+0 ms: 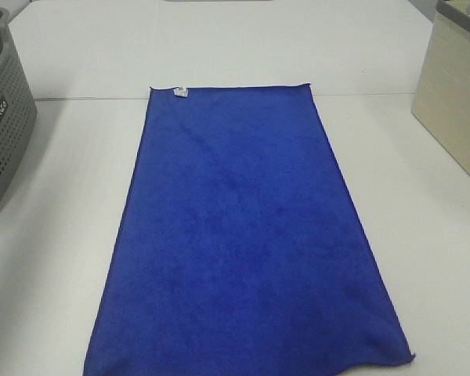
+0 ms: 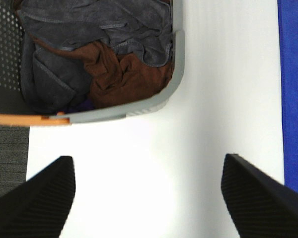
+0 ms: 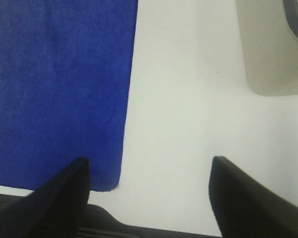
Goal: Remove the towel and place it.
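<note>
High frontal overview; both wrist views angled down, sharing towel [image 1: 243,251] edges.

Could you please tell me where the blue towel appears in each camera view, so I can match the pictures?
Exterior high: the towel lies flat across the middle of the table, tag at its far edge.
Left wrist: only a blue strip at the picture's right edge.
Right wrist: it fills the picture's left part.
Shared landmark: the white table.

You've got a royal-blue towel [image 1: 239,235] with a tiny white tag [image 1: 180,92] on a plain white table [image 1: 55,235]. Grey perforated basket [image 1: 4,117] at the left edge, beige box [image 1: 454,110] right, maybe faintly striped.
</note>
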Motion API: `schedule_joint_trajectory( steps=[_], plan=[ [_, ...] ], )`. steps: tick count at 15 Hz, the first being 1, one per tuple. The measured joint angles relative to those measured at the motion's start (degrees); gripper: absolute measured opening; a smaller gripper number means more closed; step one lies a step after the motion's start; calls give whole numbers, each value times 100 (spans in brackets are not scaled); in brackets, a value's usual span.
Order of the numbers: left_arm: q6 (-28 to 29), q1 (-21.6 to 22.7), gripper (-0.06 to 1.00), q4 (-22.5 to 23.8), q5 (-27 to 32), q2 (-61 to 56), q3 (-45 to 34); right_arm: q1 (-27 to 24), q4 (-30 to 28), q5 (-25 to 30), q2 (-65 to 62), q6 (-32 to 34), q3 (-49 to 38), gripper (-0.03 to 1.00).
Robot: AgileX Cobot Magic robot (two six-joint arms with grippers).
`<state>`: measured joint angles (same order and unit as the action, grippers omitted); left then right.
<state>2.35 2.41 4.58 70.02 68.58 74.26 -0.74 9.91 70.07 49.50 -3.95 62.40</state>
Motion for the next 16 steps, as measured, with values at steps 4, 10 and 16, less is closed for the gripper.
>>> schedule_joint_trajectory(
  steps=[4, 10, 16],
  plan=[
    [52, 0, 76, 46, 6, -1942, -1049, 0, -97, 0, -1673, 0, -859, 68],
    [63, 0, 76, 733, -533, -4418, -2618, 0, -298, -212, -3140, -298, -2172, 68],
    [-670, 0, 76, 126, -997, -5919, -4188, 0, -246, -309, -4446, -309, -2899, 68]
  ],
)
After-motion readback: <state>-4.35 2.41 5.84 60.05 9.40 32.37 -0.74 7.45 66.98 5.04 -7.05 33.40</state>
